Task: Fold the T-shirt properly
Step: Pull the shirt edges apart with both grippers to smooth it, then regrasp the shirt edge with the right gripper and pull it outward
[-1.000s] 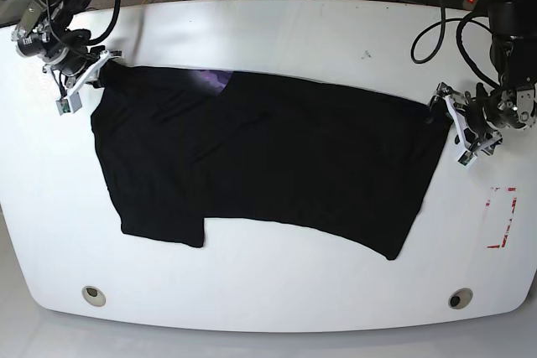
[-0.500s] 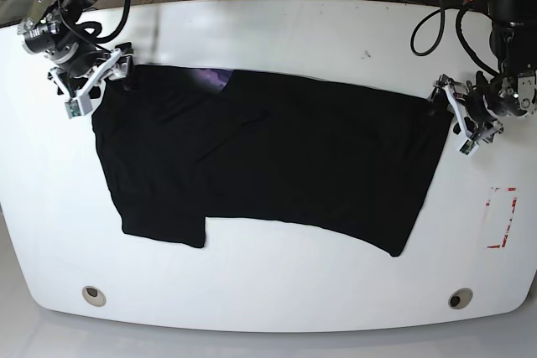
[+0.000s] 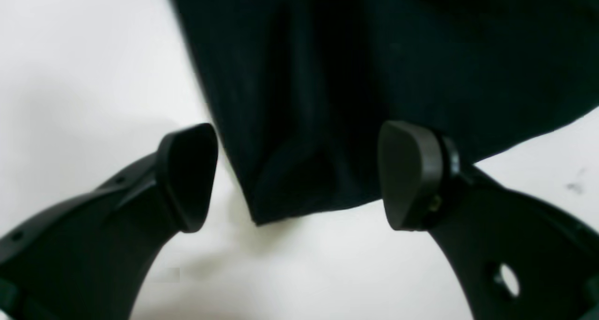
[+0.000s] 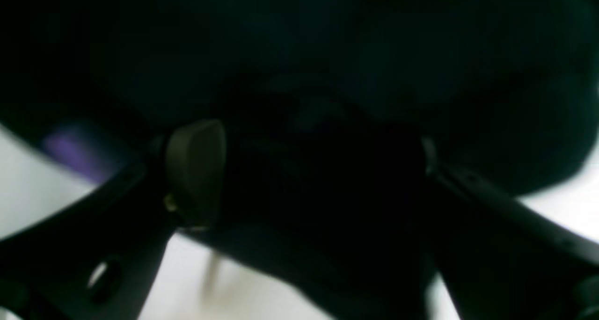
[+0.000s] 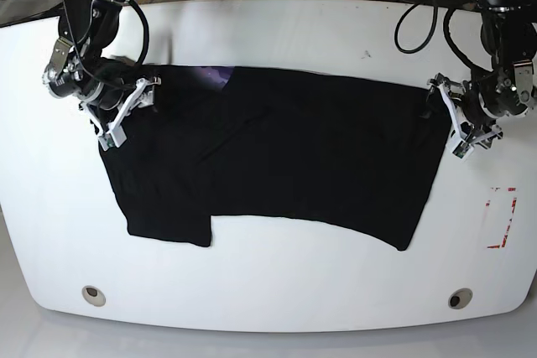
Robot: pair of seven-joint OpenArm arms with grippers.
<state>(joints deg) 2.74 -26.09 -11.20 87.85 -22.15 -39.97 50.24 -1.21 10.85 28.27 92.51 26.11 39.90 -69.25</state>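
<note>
So R gripper (image 5: 126, 119) just let go of the T-shirt (image 5: 285, 157) corner and slid inward over it, L gripper (image 5: 457, 123) also spread at far corner, shirt flat on table (image 5: 268, 291) — prob regrasp next.

T-shirt (image 3: 355, 76) corner between parted end effector (image 3: 299, 175) pads

The base view looks down over the whole table (image 5: 277, 23); both wrist views sit close above the T-shirt (image 5: 277, 157).
</note>
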